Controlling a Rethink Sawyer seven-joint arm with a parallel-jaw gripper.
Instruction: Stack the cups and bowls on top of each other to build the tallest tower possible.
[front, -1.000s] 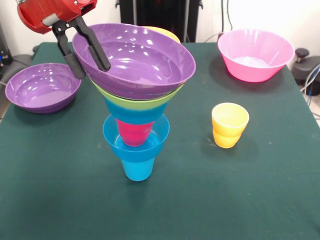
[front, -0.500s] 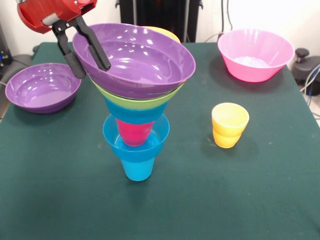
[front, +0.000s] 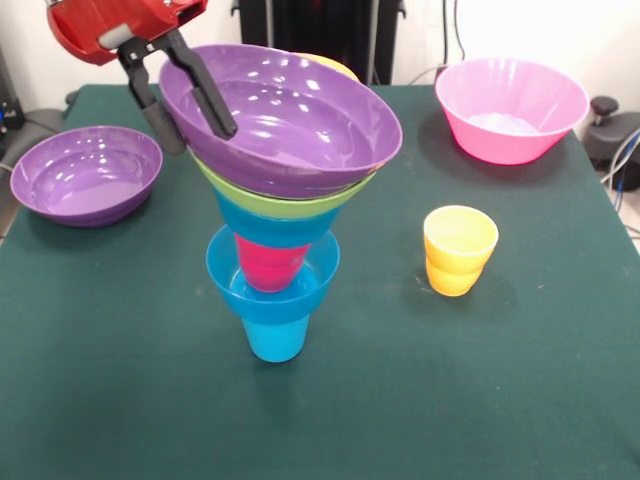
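The tower stands at mid-table: a blue cup (front: 275, 335) at the bottom, then a blue bowl (front: 230, 275), a red cup (front: 268, 262), a second blue bowl (front: 272, 225) and a lime green bowl (front: 290, 206). A wide purple bowl (front: 290, 115) rests tilted at the very top, on or just over the green one. My gripper (front: 197, 138) is shut on that bowl's left rim, one finger inside and one outside. Behind the purple bowl, only a sliver of an orange-yellow rim (front: 332, 65) shows.
A yellow cup (front: 458, 250) stands upright to the right of the tower. At the back right is a pink bowl (front: 510, 105), and a second purple bowl (front: 85, 175) lies at the left. Cables and dark gear crowd the right table edge (front: 612, 130).
My gripper has shifted a little right and up, carrying the purple bowl with it. The green bowl beneath has nudged right too.
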